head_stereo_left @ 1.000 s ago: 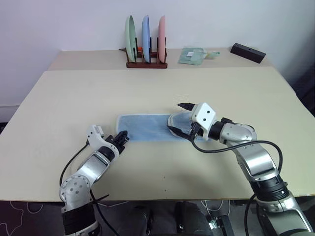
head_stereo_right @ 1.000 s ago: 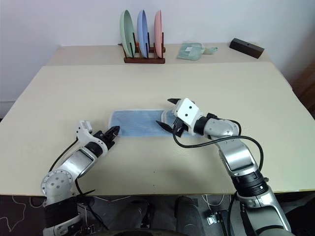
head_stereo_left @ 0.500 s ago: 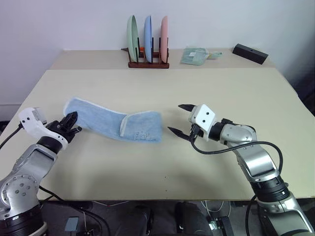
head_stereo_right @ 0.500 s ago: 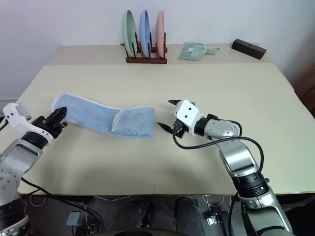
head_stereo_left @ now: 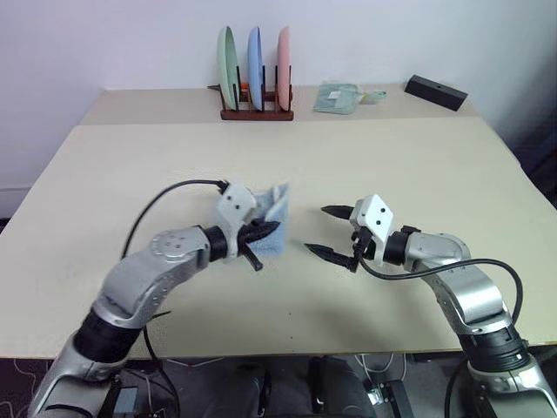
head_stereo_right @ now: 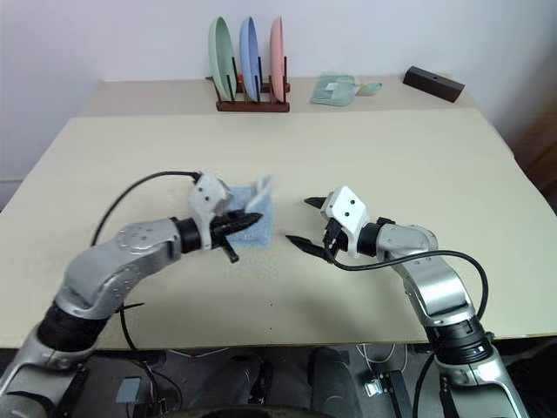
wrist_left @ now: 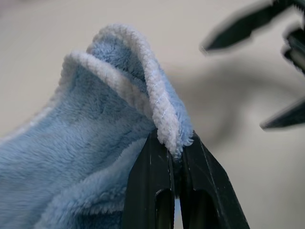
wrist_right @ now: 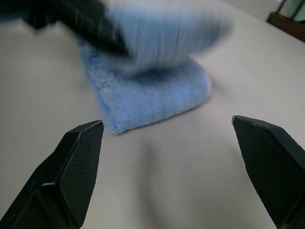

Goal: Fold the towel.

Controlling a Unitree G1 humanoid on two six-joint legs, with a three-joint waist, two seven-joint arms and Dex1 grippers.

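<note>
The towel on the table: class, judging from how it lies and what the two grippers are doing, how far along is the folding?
Done: part of the towel already lies doubled on the table. In hand: the left gripper is shut on the towel's whitish edge, holding it up over that part. The right gripper hangs open beside it, touching nothing. Left: laying the held edge down, releasing it and squaring the layers.
</note>
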